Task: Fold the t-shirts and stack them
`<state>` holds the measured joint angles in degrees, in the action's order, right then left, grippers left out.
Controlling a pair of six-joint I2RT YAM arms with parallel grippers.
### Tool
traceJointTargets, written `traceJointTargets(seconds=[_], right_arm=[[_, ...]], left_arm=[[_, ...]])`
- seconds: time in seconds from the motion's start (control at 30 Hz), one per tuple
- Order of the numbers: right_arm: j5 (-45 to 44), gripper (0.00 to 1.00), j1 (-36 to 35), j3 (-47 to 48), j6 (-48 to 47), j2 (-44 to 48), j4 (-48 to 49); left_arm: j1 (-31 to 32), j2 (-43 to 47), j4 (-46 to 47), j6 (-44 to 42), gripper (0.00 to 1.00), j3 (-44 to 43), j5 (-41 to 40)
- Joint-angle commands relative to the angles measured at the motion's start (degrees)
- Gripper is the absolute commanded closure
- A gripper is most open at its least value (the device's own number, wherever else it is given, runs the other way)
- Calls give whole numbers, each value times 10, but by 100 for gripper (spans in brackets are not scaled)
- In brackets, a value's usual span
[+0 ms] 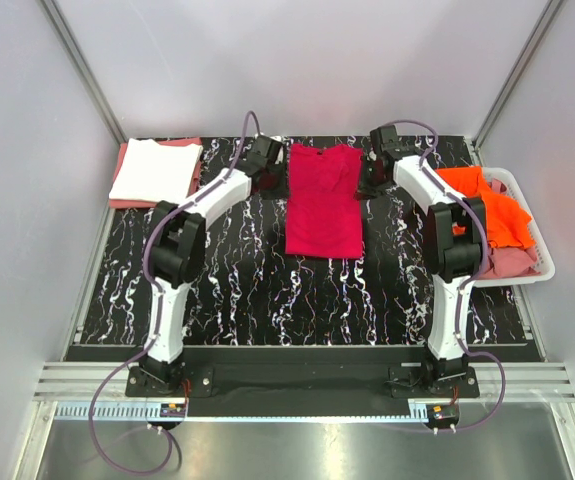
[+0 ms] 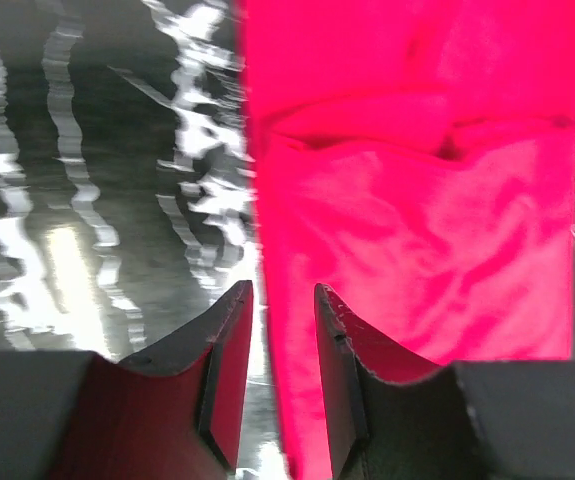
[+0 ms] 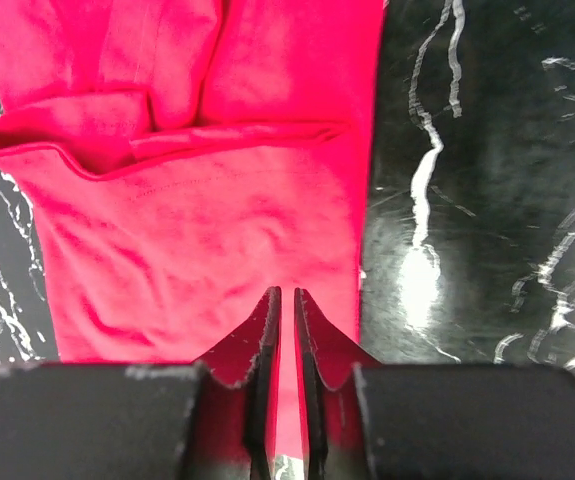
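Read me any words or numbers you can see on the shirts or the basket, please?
There are no words, numbers or signs to read in any view.
red shirt: plain cloth, no print, also close up in both wrist views.
white shirt: plain.
orange shirt: plain.
basket: no label shows.

Lying at the desk's [image 1: 237, 280] far middle, sleeves tucked in: crimson-red t-shirt [image 1: 323, 205]; sitting folded far left: white t-shirt [image 1: 155, 170] atop salmon-pink t-shirt [image 1: 198, 170]; slumping crumpled far right: orange t-shirt [image 1: 492, 210].
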<state>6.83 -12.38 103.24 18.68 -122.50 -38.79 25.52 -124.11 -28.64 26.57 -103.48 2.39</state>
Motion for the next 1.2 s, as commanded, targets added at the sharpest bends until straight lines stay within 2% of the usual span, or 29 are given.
traceJointTargets(seconds=[0.0, 0.2, 0.33, 0.4, 0.5, 0.6, 0.63, 0.77, 0.83, 0.93, 1.0, 1.1, 1.17], right_arm=[[50, 85, -4, -14, 14, 20, 35], [64, 83, -3, -28, 22, 9, 41], [43, 83, -4, -47, 29, 25, 38], [37, 77, -2, -64, 33, 42, 23], [43, 66, -2, -96, 47, 81, 9], [64, 59, -3, -152, 58, 134, 3], [67, 58, -2, -170, 60, 147, 2], [84, 54, -2, -260, 62, 214, 2], [104, 52, -2, -277, 55, 222, 5], [94, 49, -2, -302, 42, 232, 13], [91, 48, -1, -314, 33, 227, 19], [96, 49, 1, -318, 24, 208, 20], [94, 50, 1, -322, 21, 196, 30]], left_arm=[[8, -15, 27, -13, 65, -17, 30], [2, -89, 26, -29, 65, -99, 65], [-17, -111, 15, -24, 64, -128, 46], [-28, -103, -11, -29, 64, -135, 61], [-30, -36, -19, -48, 60, -91, 67], [-25, 54, -19, -40, 54, -1, 92], [-21, 74, -18, -39, 54, 56, 102], [7, 166, 18, -37, 51, 194, 121], [16, 185, 46, -28, 50, 257, 139], [22, 197, 83, -13, 49, 299, 154], [23, 191, 107, -6, 49, 310, 161], [23, 168, 137, 12, 48, 322, 213], [26, 159, 136, 15, 47, 326, 204]])
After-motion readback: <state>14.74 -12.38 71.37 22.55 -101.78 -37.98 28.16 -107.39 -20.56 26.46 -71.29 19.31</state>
